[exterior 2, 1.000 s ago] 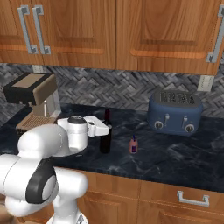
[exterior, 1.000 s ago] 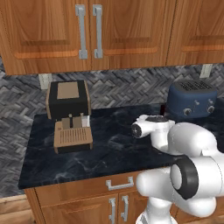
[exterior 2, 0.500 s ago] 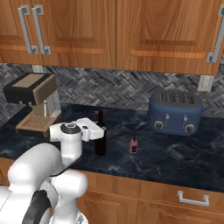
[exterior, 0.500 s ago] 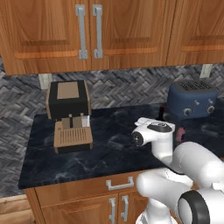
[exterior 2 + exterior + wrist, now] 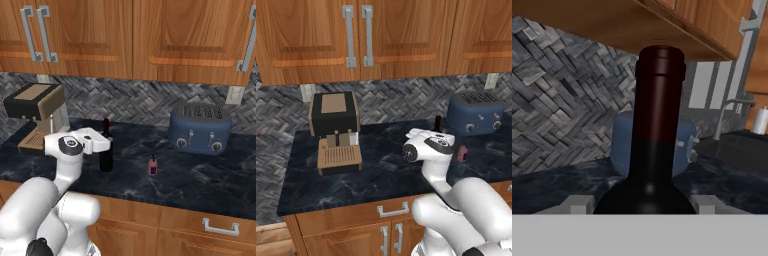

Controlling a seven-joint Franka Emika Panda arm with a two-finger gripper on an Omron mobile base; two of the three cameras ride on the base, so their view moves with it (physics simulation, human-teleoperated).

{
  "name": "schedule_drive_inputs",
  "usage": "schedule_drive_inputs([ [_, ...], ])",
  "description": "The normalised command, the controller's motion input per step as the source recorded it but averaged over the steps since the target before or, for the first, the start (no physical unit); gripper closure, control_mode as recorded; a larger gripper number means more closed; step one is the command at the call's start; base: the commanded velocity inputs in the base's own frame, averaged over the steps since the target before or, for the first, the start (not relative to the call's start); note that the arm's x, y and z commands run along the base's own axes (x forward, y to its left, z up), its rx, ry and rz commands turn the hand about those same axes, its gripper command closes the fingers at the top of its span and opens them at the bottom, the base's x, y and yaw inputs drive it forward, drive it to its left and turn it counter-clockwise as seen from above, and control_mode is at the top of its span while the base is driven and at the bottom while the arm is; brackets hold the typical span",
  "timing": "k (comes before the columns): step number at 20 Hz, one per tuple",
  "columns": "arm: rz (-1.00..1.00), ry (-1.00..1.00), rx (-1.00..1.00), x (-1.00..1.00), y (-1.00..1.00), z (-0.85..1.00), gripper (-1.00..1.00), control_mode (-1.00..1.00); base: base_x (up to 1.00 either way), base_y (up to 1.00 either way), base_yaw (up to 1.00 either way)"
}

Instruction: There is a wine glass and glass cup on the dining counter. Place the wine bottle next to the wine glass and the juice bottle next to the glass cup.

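The wine bottle (image 5: pixel 105 159), tall and near-black, is held upright just above the wall counter's dark marbled top (image 5: pixel 200 185). My gripper (image 5: pixel 103 145) is shut on its body. In the hand view the wine bottle (image 5: pixel 657 130) rises close up between the two fingertips (image 5: pixel 578 204), and my gripper (image 5: pixel 641 206) sits around its shoulder. Its neck (image 5: pixel 438 123) pokes up behind the hand in the left base view. The juice bottle (image 5: pixel 153 165), small and red-pink, stands alone a little to the right, also seen as the juice bottle (image 5: pixel 461 153). The wine glass, glass cup and dining counter are out of view.
A blue toaster (image 5: pixel 200 129) stands at the back right and a black and tan coffee machine (image 5: pixel 37 116) at the back left. Wooden wall cabinets (image 5: pixel 130 35) hang above the counter. Drawers with metal handles (image 5: pixel 220 229) run below its front edge.
The arm has swung and the wine bottle has shifted leftward in the right base view, away from the juice bottle. Toaster and juice bottle stayed put.
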Motion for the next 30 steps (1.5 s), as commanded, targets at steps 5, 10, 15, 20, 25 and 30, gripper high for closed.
schedule_drive_inputs([
  [5, -0.01, 0.0, 0.0, -0.25, 0.3, 0.22, 1.0, -1.0, 0.0, 0.0, 0.0],
  [10, -0.06, 0.0, 0.0, -0.27, 0.23, 0.11, 1.0, -1.0, 0.0, 0.0, 0.0],
  [15, -0.11, 0.0, 0.0, -0.2, 0.13, 0.07, 1.0, -1.0, 0.0, 0.0, 0.0],
  [20, -0.12, 0.01, 0.0, -0.13, 0.08, 0.04, 1.0, -1.0, 0.0, 0.0, 0.0],
  [25, -0.03, -0.02, 0.0, -0.06, 0.03, 0.0, 1.0, -1.0, 0.0, 0.0, 0.0],
  [30, 0.0, 0.0, 0.0, 0.0, 0.0, 0.0, 1.0, -1.0, 0.0, 0.0, 0.0],
])
